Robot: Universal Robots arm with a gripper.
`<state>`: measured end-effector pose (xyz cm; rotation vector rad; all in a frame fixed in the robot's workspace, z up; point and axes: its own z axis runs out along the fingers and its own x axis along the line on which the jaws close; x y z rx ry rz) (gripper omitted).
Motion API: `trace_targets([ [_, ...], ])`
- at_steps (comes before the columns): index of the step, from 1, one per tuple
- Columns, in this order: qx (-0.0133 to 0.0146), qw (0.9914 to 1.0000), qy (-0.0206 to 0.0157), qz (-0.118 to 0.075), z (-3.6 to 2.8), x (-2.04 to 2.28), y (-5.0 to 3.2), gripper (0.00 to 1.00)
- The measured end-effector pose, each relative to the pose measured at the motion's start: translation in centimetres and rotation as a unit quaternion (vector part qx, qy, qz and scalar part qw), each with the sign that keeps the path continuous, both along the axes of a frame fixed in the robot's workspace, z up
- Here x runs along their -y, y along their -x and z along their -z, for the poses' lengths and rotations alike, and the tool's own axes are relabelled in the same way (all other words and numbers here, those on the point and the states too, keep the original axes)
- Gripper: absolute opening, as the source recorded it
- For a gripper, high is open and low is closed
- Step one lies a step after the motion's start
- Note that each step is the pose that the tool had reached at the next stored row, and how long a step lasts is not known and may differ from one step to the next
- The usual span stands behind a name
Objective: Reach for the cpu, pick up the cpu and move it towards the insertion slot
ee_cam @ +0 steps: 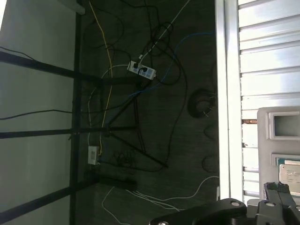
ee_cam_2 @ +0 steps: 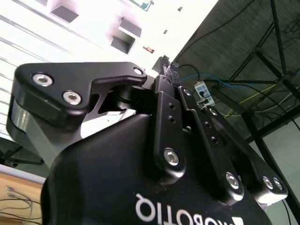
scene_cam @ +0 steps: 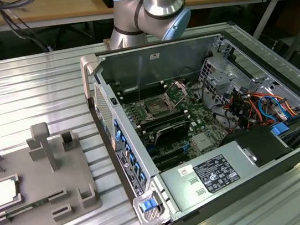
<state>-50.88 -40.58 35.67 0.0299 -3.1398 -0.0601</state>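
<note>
At the exterior view's left, we find the cpu (scene_cam: 5, 193), a small flat square with a shiny whitish top and a thin dark rim, lying in a grey fixture (scene_cam: 37, 187). Well to its right, the insertion slot (scene_cam: 154, 110) sits inside the open computer case (scene_cam: 159, 61). In the second wrist view, the gripper (ee_cam_2: 169, 69) has its jaws closed together, holding nothing.

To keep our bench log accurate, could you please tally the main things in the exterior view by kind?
cpu: 1
insertion slot: 1
grey fixture plate: 1
open computer case: 1
robot arm: 1
Total: 5
</note>
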Motion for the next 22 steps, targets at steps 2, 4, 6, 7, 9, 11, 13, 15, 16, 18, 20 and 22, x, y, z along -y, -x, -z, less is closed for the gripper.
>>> trace_targets([
  [2, 0.0000, 1.00000, 0.0000, 0.000, 0.00, 0.01, 0.20, 0.11],
  [4, 0.0000, 1.00000, 0.0000, 0.000, 0.00, 0.00, 0.30, 0.11],
  [6, 0.0001, 1.00000, 0.0000, 0.000, 0.01, 0.00, 0.52, 0.11],
  [7, 0.0000, 1.00000, 0.0000, 0.000, 0.00, 0.01, 0.58, 0.11],
  [9, 0.0000, 1.00000, 0.0000, 0.000, 0.00, 0.00, 0.73, 0.11],
  [11, 0.0000, 1.00000, 0.0000, 0.000, 0.00, 0.01, 0.84, 0.11],
  [13, 0.0000, 1.00000, 0.0000, 0.000, 0.00, 0.00, 0.96, 0.11],
  [15, 0.0000, 1.00000, 0.0000, 0.000, 0.00, 0.00, 1.11, 0.11],
  [16, 0.0000, 1.00000, 0.0000, 0.000, 0.00, 0.00, 1.17, 0.11],
  [18, 0.0000, 1.00000, 0.0000, 0.000, 0.01, 0.01, 1.28, 0.11],
  [20, 0.0000, 1.00000, 0.0000, 0.000, 0.00, 0.01, 1.29, 0.11],
  [22, 0.0001, 1.00000, -0.0001, 0.000, 0.04, 0.01, 1.17, 0.11],
])
